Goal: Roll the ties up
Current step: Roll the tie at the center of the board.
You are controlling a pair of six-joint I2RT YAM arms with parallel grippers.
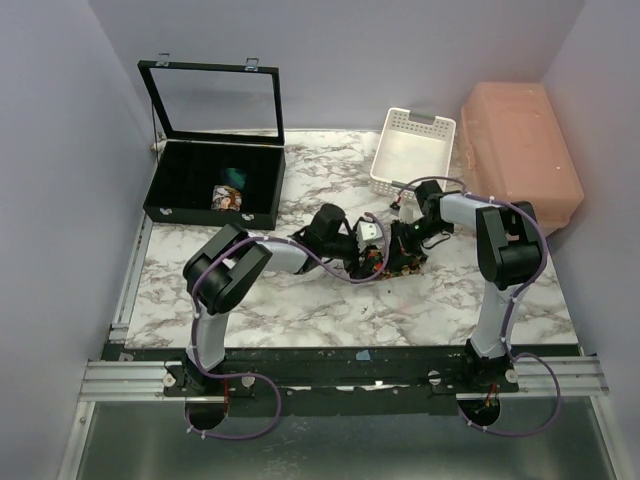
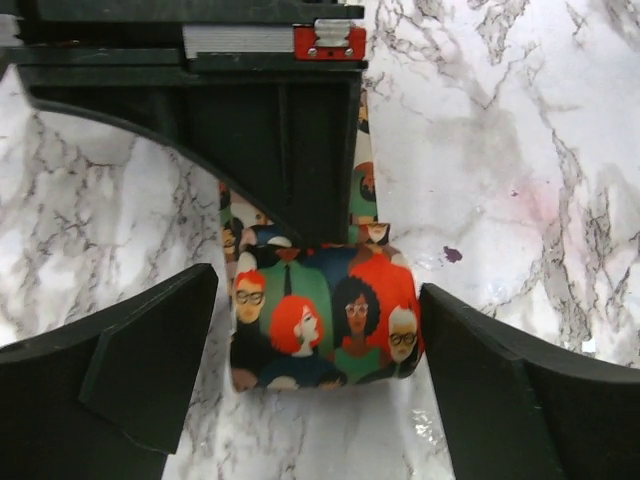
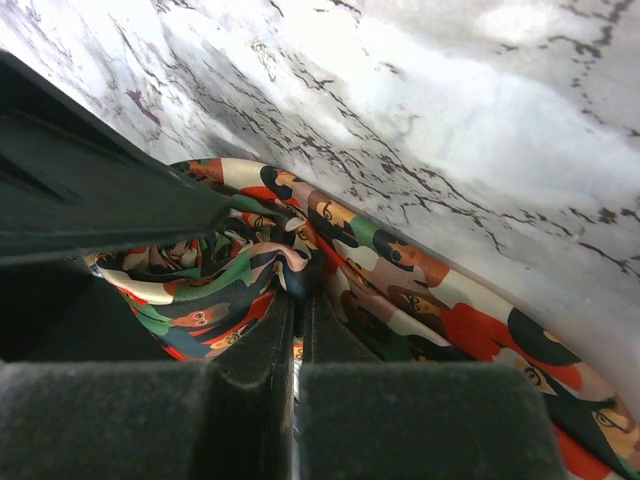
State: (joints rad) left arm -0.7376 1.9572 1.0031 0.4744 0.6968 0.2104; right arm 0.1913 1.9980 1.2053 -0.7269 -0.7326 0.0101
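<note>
A tie printed with cartoon faces in red, orange and green lies at the middle of the marble table, between both grippers. In the left wrist view its rolled end sits between the fingers of my left gripper, which is open, with a gap on each side. My right gripper is shut on a bunched fold of the same tie. In the top view the left gripper and the right gripper face each other closely.
A black display case with its lid up stands at the back left and holds a rolled printed tie and a teal one. A white slotted basket and a pink lidded box stand at the back right.
</note>
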